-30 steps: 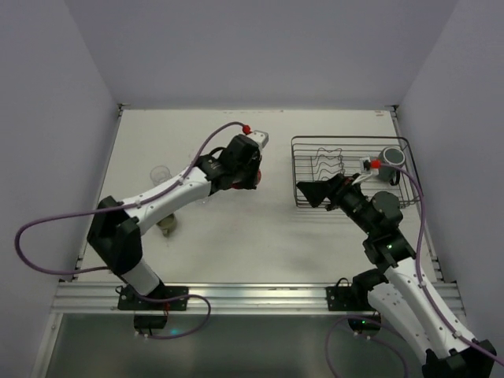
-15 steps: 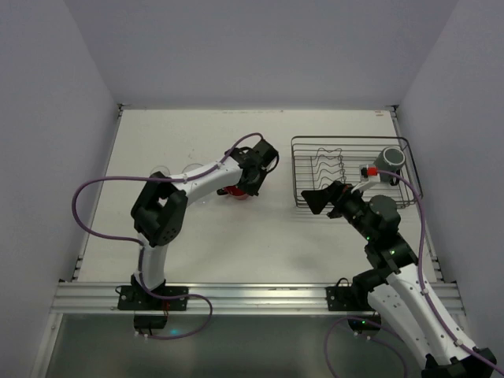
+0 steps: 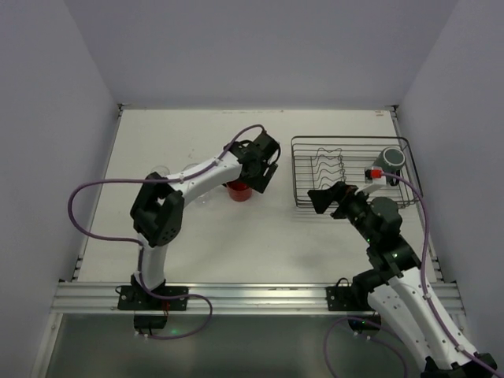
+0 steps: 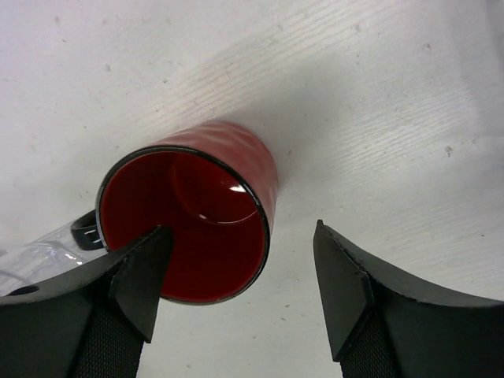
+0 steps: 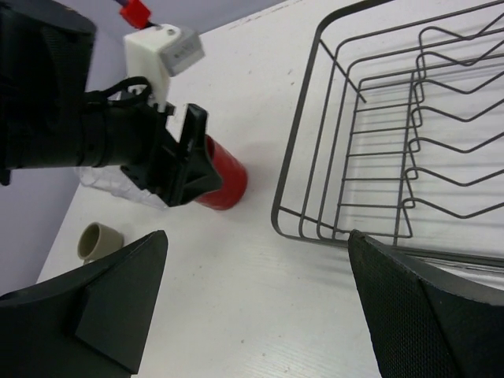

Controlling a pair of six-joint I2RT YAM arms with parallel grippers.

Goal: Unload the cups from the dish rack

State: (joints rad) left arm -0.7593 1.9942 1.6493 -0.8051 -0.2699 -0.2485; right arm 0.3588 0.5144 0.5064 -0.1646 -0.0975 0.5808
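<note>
1. Standing upright on the white table (image 3: 276, 236), the red cup (image 4: 189, 224) is out of the dish rack (image 3: 346, 139) and off to its left, mouth facing up.
2. The left gripper (image 4: 236, 268) is spread wide over this cup. One finger (image 4: 146, 268) overlaps the rim in the wrist view and the other hangs clear of the cup; it grips nothing. Whether the near finger touches the rim cannot be told.
3. A clear tumbler (image 4: 35, 253) sits just beside the red cup, on the side away from the rack.
4. An olive-tan cup (image 5: 96, 240) stands on the table, well apart from the rack and farther left than the red cup.
5. The dark grey cup (image 3: 392, 159) is inside the rack, at its far right corner, mouth down.
6. The right gripper (image 3: 327, 198) hovers near the rack's near left corner with its jaws fully parted and nothing between them.
7. Wavy wire dividers show inside the black wire rack, and the part seen from the right wrist holds no cup.
</note>
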